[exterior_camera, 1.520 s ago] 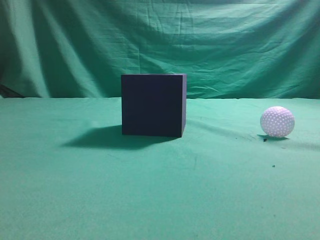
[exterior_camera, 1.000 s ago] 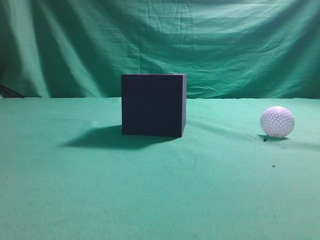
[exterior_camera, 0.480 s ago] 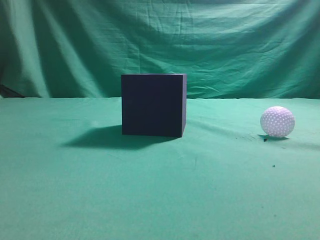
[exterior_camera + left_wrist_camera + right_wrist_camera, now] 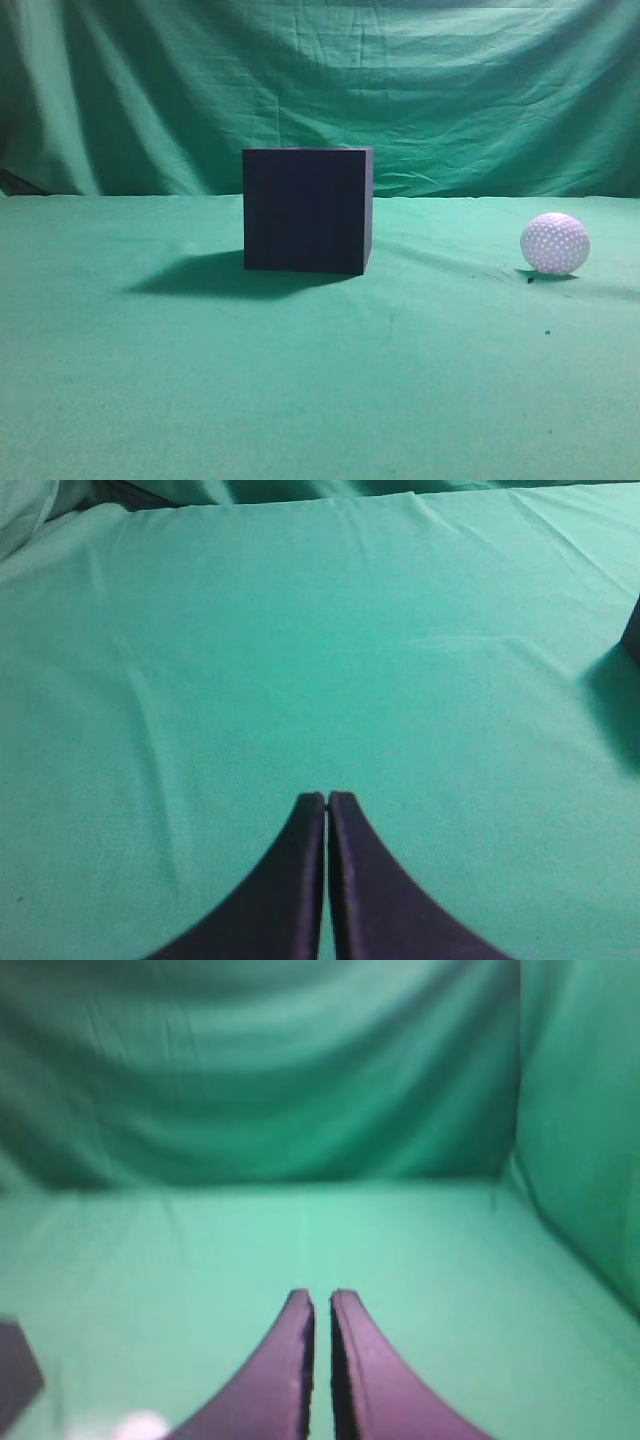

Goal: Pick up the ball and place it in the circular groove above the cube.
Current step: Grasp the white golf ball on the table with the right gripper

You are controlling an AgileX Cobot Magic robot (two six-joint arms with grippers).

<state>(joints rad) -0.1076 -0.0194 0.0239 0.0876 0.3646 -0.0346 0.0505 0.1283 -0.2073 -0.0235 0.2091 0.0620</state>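
The dark navy cube (image 4: 306, 210) stands on the green cloth at the middle of the exterior view; its top face does not show from this height. The white dimpled ball (image 4: 554, 243) rests on the cloth to the cube's right. No gripper shows in the exterior view. My left gripper (image 4: 327, 798) is shut and empty over bare cloth, with a sliver of the cube (image 4: 633, 630) at the right edge. My right gripper (image 4: 321, 1295) is shut and empty; the ball is a white blur (image 4: 140, 1426) at bottom left, and the cube's corner (image 4: 18, 1385) is at the left edge.
Green cloth (image 4: 320, 390) covers the table and hangs as a wrinkled backdrop (image 4: 400, 90) behind it. A side curtain (image 4: 590, 1110) rises at the right in the right wrist view. A small dark speck (image 4: 547, 332) lies in front of the ball.
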